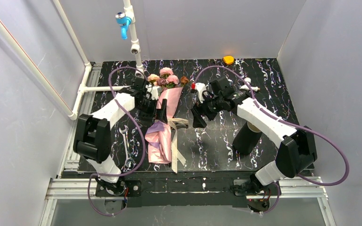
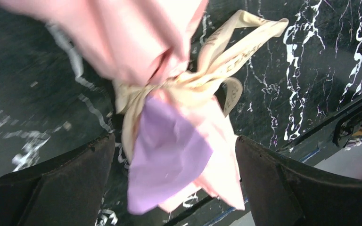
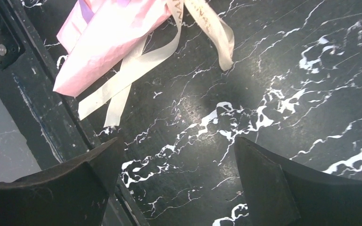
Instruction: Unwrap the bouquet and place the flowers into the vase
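Left fingers [image 2: 61, 186] are being held wide apart over the tied waist of the bouquet [image 1: 160, 139], with nothing clamped; whether the paper is being touched cannot be told. Right fingers [image 3: 283, 188] are likewise being held apart over bare counter [image 1: 273, 84], just right of the ribbon [image 2: 202, 80] tails.

The bouquet is lying along the left-middle of the counter, its roses [image 1: 166, 77] pointing far and its crumpled wrapping pointing near. The ribbon knot is not yet undone. The vase [image 1: 247, 137] is standing at the near right, close under the right arm.

Several risks are being carried here. If paper is pinched instead of ribbon, the whole bundle is likely to be dragged, or the shiny wrap torn. If a tail is pulled the wrong way, the knot may be tightened. The vase may be knocked over by a sweep of the right arm, and it may be tipped by stems longer than itself.

The counter is black with white marbling, glossy and probably slippery. A wrench [image 1: 126, 146] is lying at the near left. The space is being enclosed by grey walls, with white piping [image 1: 131, 28] at the far left.
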### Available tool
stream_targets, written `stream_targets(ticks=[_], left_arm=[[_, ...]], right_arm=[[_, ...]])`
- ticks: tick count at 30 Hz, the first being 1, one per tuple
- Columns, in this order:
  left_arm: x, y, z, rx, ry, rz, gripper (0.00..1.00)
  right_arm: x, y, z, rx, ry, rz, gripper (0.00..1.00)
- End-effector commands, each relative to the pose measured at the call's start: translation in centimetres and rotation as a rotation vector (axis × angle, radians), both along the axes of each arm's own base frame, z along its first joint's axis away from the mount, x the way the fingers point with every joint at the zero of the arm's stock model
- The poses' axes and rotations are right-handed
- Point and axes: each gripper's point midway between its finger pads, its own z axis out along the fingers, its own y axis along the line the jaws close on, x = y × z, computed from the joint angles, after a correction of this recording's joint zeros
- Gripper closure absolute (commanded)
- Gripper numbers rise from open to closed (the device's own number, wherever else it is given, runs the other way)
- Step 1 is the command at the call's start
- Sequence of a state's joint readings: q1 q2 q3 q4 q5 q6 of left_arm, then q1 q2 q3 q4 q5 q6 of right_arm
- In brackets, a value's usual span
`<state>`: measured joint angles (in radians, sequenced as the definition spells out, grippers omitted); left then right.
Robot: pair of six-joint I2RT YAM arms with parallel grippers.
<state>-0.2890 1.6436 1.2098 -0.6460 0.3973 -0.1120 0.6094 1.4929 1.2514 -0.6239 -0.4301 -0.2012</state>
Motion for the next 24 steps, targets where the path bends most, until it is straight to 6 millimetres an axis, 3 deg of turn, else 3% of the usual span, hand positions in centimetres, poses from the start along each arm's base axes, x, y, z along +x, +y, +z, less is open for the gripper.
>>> stream_targets(ticks=[1,6,10,18,24], left_arm=[[0.3,-4.3,-1.5,-0.098,-0.001,-0.072,0.0],[-0.1,-8.5,-1.7,-0.218,0.039,-0.155,0.16],[-0.2,-9.6,0.0,-0.283,-0.004,-0.198,0.21],[-2.1,-5.3,2.7,-0.334,-0.168,-0.18,0.16],[-3.0,-3.0,1.5,-0.293,-0.203,-0.124,0.18]], right_arm=[[-1.5,0.1,-0.3,0.036,0.046,0.022,0.05],[-2.5,-0.3,-1.7,0.034,0.074,0.018,0.12],[-2.6,-0.1,-3.0,0.038,0.086,0.012,0.16],[0.6,1.5,-5.0,0.027,0.012,-0.032,0.29],[2.5,2.6,-6.5,0.018,0.012,-0.069,0.37]])
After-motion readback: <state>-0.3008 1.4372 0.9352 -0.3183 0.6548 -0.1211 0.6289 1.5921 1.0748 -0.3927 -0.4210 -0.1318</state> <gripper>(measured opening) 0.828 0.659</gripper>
